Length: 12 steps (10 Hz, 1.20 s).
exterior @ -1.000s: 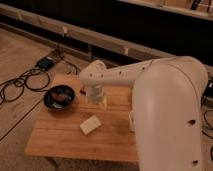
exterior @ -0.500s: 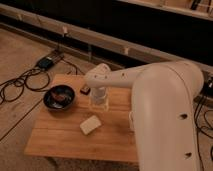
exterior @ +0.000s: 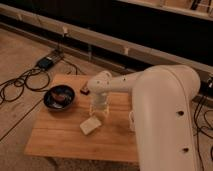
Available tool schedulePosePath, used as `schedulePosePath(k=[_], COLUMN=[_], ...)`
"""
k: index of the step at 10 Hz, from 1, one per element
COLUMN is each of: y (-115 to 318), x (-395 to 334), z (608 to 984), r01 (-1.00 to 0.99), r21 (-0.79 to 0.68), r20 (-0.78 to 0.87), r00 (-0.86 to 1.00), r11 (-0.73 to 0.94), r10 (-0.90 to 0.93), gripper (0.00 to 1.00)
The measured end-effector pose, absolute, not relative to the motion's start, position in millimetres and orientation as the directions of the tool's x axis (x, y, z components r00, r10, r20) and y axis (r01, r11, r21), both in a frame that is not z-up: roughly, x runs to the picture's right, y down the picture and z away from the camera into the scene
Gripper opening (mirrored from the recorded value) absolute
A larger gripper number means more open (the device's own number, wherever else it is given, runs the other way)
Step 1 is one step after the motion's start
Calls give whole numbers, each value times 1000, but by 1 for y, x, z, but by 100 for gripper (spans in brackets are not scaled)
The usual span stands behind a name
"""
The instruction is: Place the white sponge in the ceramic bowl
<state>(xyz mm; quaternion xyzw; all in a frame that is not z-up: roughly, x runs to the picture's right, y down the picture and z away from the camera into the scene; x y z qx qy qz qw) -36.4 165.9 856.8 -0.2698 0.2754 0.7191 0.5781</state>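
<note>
Contents of the bowl (exterior: 59, 97) could not be made out, and the table's (exterior: 55, 142) right side was hidden by the arm (exterior: 160, 115). The gripper (exterior: 98, 110) was found pointing down over mid-table, partly open. The sponge (exterior: 90, 125) was noted lying flat on the table just beside it, nearer the camera, right of the bowl.

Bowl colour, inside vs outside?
The ceramic bowl: dark outside, dark inside; camera view. The gripper hangs by white sponge.
</note>
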Motion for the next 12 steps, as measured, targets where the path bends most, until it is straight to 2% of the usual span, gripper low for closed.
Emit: schedulePosePath(k=[12], y=[184], x=[-58], z=[854], r01=[-969], r21=[133], r20=[-765], r00=[-234], r11=[-209], r10=[599], gripper=[65])
